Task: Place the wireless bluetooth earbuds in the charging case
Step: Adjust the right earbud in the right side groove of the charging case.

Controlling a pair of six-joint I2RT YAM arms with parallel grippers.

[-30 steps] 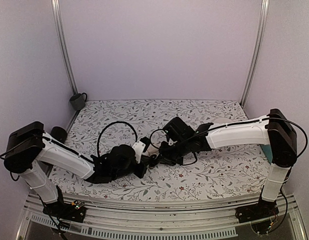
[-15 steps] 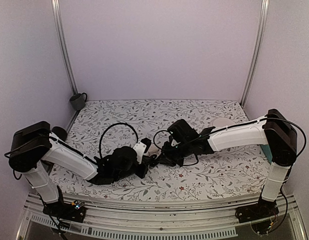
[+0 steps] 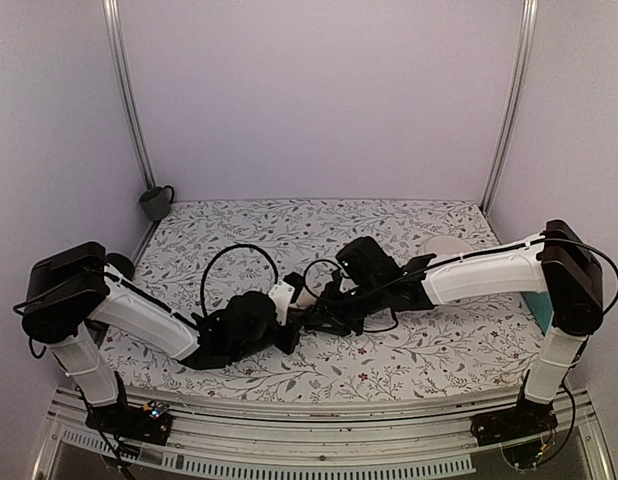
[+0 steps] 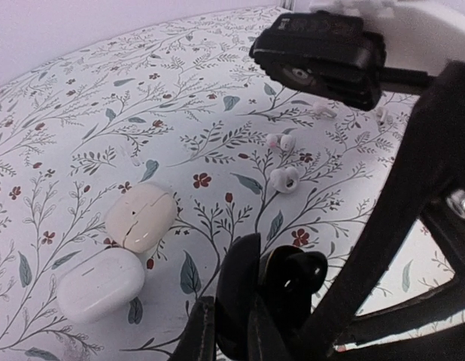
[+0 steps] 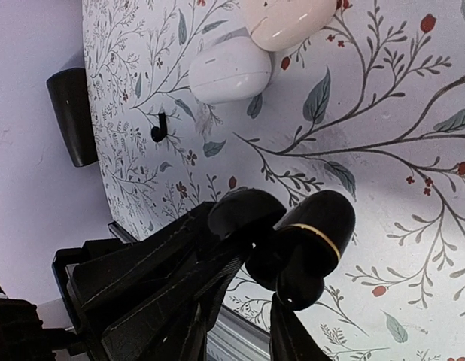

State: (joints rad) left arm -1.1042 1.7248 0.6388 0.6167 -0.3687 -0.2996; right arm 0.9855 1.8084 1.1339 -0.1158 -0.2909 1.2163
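The charging case [image 5: 311, 229] is black with a gold ring and hangs open just above the cloth. My left gripper [image 4: 231, 325] is shut on its raised lid [image 4: 241, 280]. One black earbud [image 5: 296, 287] sits at the mouth of the case body [image 4: 296, 282], resting against one finger of my right gripper [image 5: 240, 335]. That gripper's jaws stand apart with nothing between them. A second black earbud [image 5: 159, 128] lies on the cloth farther off. In the top view both grippers meet at the table's middle front, left gripper [image 3: 292, 328] and right gripper [image 3: 319, 318].
Two pebble-shaped cases, one cream [image 4: 141, 216] and one white [image 4: 101, 284], lie just behind my left gripper. Small white earbuds [image 4: 284, 178] lie beyond. A black cylinder [image 5: 73, 113] stands at the left edge, a grey mug [image 3: 156, 202] back left, a white dish [image 3: 447, 247] back right.
My right arm has barely moved, and its jaws have parted a little. The left gripper has stayed shut on the case.
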